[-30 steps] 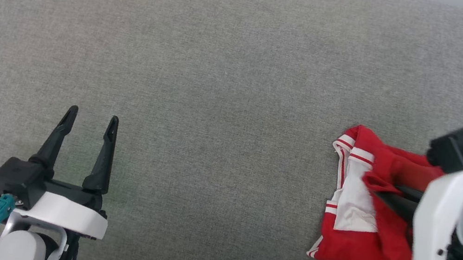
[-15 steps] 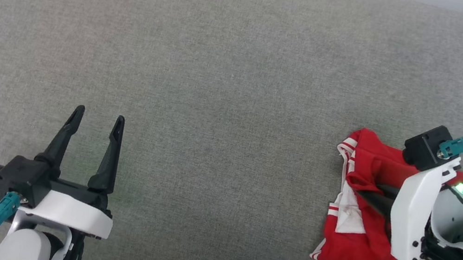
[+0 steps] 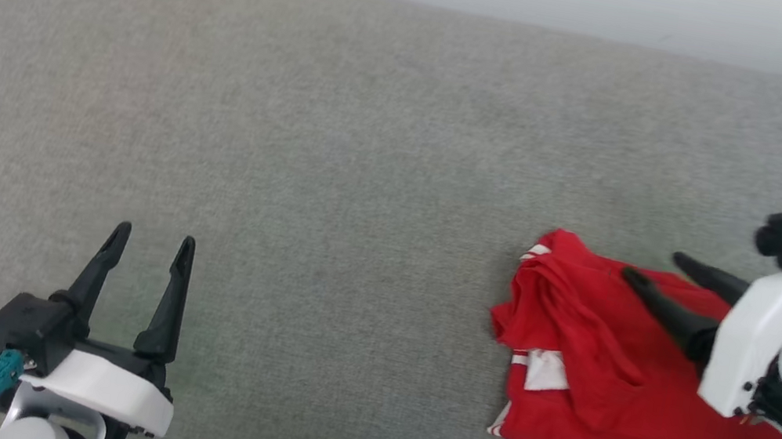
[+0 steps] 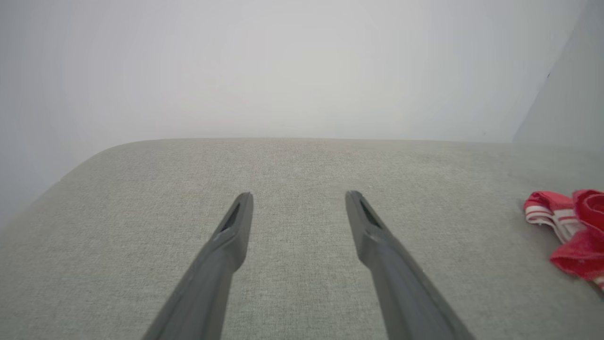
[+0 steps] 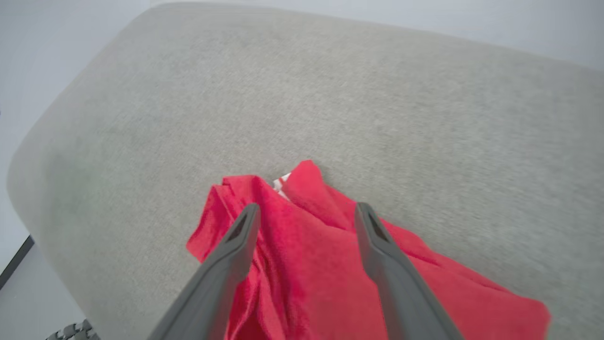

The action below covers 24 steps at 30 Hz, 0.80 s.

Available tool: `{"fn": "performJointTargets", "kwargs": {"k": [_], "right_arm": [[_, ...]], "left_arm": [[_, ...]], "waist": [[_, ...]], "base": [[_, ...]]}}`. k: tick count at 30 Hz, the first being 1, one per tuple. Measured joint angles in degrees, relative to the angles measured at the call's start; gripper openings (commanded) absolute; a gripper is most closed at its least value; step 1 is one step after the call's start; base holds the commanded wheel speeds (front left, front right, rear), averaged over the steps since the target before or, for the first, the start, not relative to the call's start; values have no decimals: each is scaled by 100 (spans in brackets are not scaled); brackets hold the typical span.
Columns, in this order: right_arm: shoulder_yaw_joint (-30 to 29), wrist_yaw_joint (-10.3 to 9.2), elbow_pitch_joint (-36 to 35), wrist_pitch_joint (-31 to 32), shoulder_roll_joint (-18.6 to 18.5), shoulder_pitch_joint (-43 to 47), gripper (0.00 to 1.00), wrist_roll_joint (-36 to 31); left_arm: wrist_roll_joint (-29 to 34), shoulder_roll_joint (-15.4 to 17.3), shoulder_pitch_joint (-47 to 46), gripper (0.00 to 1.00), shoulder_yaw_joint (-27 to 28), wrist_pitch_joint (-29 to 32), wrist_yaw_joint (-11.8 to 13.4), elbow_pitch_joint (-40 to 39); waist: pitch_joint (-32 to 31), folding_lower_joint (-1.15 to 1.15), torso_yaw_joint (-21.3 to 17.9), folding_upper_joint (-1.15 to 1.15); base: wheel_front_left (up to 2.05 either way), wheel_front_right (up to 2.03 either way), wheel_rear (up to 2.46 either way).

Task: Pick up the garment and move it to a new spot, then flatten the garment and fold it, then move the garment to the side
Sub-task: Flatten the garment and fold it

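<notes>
Red cloth, the garment [image 3: 594, 381], is seen folded into a rough rectangle, rumpled at one end, on the grey surface [image 3: 374, 129], directly beneath and ahead of the right gripper [image 3: 652, 265]. That gripper's fingers are spread wide, and red folds show between and beyond them. Nothing is pinched, and whether the tips touch the cloth cannot be told. A white patch and some striped trim are turned up at the end of the cloth beyond the fingertips. The edge to the fingers' left runs fairly straight.

The left gripper [image 3: 155, 234] is also held wide, over bare surface, with the garment well apart on its right side.

The step in hand is not settled by this scene. A rumpled garment waiting to be grasped and lifted would look like this. So would a roughly folded one already laid at the side and let go. The cloth is judged not to be flattened, since ridges and overlaps are seen across its top.

Whatever is done next with the right gripper, care is called for, because soft loose folds so close to open fingers are easily snagged and dragged.
</notes>
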Motion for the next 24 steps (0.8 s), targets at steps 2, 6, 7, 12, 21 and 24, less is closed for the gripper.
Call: {"fn": "performJointTargets", "kwargs": {"k": [2,6,7,12,21,24], "right_arm": [[-85,0,210,-249,-7,20,100,0],[-171,0,573,-876,-9,97,100,20],[-142,0,647,-1054,-34,109,100,-1],[-18,0,1001,-2140,-111,257,100,-77],[133,0,1358,-4103,-47,772,100,-405],[93,0,1381,-4352,0,960,100,-667]], "left_arm": [[-51,14,34,100,-14,0,0,42],[-91,68,57,100,-103,0,0,123],[-84,103,60,100,-147,0,0,151],[-130,98,62,100,-162,0,0,264],[-310,13,419,100,10,0,0,212],[-314,42,599,100,97,0,0,147]], "waist": [[-78,0,-68,0],[-220,0,-190,0],[-259,0,-216,0],[-470,0,-315,0],[-916,0,-448,0],[-1020,0,-492,0]], "base": [[0,0,0],[0,0,0],[0,0,0],[0,0,0],[0,0,0],[0,0,0]]}}
